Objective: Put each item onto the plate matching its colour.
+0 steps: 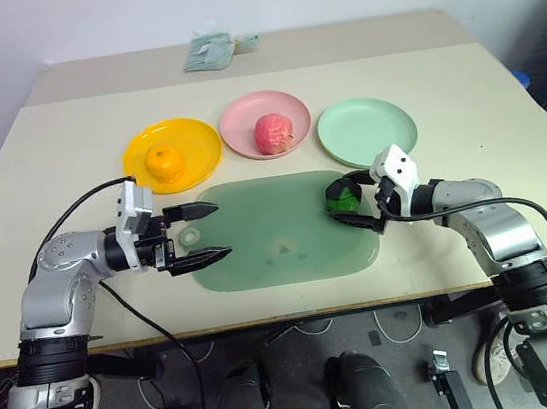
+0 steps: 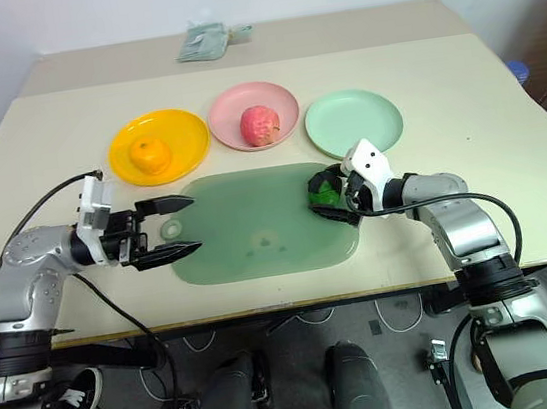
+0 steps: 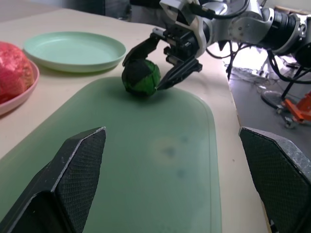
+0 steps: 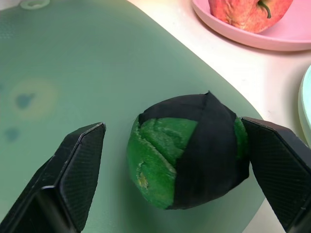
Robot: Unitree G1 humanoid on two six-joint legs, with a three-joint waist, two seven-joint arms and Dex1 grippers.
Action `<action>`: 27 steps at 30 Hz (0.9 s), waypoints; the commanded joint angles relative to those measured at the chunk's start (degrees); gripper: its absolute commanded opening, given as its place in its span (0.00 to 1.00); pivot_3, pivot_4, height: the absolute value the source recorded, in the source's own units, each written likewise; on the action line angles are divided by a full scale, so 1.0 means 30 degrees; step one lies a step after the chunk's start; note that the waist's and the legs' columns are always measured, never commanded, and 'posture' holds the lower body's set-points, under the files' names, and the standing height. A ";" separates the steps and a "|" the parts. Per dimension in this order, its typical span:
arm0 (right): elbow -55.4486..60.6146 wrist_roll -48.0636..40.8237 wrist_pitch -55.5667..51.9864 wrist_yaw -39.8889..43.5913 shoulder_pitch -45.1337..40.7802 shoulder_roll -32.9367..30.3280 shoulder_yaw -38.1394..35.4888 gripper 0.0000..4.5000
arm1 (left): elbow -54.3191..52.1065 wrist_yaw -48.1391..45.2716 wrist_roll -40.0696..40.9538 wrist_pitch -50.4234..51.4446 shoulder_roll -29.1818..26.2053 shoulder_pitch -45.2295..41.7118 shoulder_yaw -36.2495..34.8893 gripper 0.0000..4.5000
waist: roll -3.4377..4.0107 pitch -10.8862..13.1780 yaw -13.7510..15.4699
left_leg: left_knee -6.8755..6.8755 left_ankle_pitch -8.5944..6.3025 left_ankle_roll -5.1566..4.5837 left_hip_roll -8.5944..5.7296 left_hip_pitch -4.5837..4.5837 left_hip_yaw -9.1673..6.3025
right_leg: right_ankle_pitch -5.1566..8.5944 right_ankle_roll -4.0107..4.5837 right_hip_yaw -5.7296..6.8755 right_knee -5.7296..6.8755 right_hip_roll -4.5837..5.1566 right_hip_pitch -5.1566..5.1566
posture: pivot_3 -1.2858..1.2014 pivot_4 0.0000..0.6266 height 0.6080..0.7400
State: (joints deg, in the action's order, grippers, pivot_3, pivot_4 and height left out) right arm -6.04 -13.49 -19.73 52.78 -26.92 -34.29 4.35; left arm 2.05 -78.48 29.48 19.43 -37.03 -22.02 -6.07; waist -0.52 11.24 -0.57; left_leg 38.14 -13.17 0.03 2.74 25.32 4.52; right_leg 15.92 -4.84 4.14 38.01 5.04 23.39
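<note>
The dark green-and-black lump (image 1: pixel 344 195) lies on the right end of the translucent green mat (image 1: pixel 278 239). My right gripper (image 1: pixel 338 200) stands open around it, one finger (image 4: pixel 272 165) against its side and the other finger (image 4: pixel 73 170) a gap away. The pale mint green plate (image 1: pixel 366 129) sits bare just beyond it. The round orange fruit (image 1: pixel 163 163) rests on the yellow-orange plate (image 1: pixel 196 139), and the pink-red apple (image 1: pixel 274 132) rests on the pink plate (image 1: pixel 238 123). My left gripper (image 1: pixel 222 229) is open over the mat's left end, holding nothing.
A pale grey-green cloth bundle (image 1: pixel 209 51) lies at the table's far edge. The three plates stand in a row behind the mat. Bare tabletop (image 1: pixel 64 141) stretches to the left and right of the plates.
</note>
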 commanded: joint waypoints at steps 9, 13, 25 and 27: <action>0.0584 -0.1032 -0.0017 -0.0753 -0.1047 0.0832 -0.1465 0.49 | -0.0262 0.2082 0.0808 -0.0009 0.0089 -0.0347 -0.0927 1.00 | 0.0000 0.0000 -0.0016 | -0.0001 0.0000 0.0000 0.0000 0.0001 0.0003 | 0.0000 0.0000 -0.0002 0.0001 -0.0001 0.0004 | 0.52 0.24 1.00; -0.2132 0.0058 0.1613 -0.3600 -0.3096 0.1668 -0.2277 0.49 | 0.0794 0.4561 0.0330 -0.0690 0.1086 -0.1652 -0.1408 1.00 | 0.0000 0.0000 -0.0019 | 0.0003 0.0001 0.0001 -0.0007 -0.0001 0.0001 | -0.0006 0.0004 -0.0002 0.0006 -0.0002 0.0003 | 0.52 0.24 1.00; -1.1989 0.2616 0.6624 -0.6666 -0.7826 0.2607 -0.2066 0.69 | 0.0057 0.5723 -0.0044 -0.1294 0.1454 -0.0937 -0.0989 1.00 | 0.0001 0.0001 -0.0117 | -0.0028 0.0055 0.0092 -0.0011 0.0004 0.0057 | -0.0010 0.0010 -0.0036 -0.0015 -0.0007 0.0028 | 0.52 0.24 1.00; -1.2247 0.2224 0.6868 -0.6105 -0.8059 0.2691 -0.2318 0.90 | -0.0235 0.5788 0.0145 -0.1100 0.1339 -0.0787 -0.1107 1.00 | 0.0002 0.0001 -0.0095 | -0.0027 0.0054 0.0090 -0.0008 0.0005 0.0056 | -0.0009 0.0010 -0.0038 -0.0010 -0.0006 0.0031 | 0.52 0.24 1.00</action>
State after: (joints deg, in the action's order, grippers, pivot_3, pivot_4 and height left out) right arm -43.59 -5.88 -1.05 33.60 -48.64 -26.05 -0.98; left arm 3.86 -61.20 29.19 16.55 -32.34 -24.53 -8.17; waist -0.51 11.24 -0.85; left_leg 38.05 -13.01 0.30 2.73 25.34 4.69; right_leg 15.89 -4.81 4.02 37.98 5.02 23.49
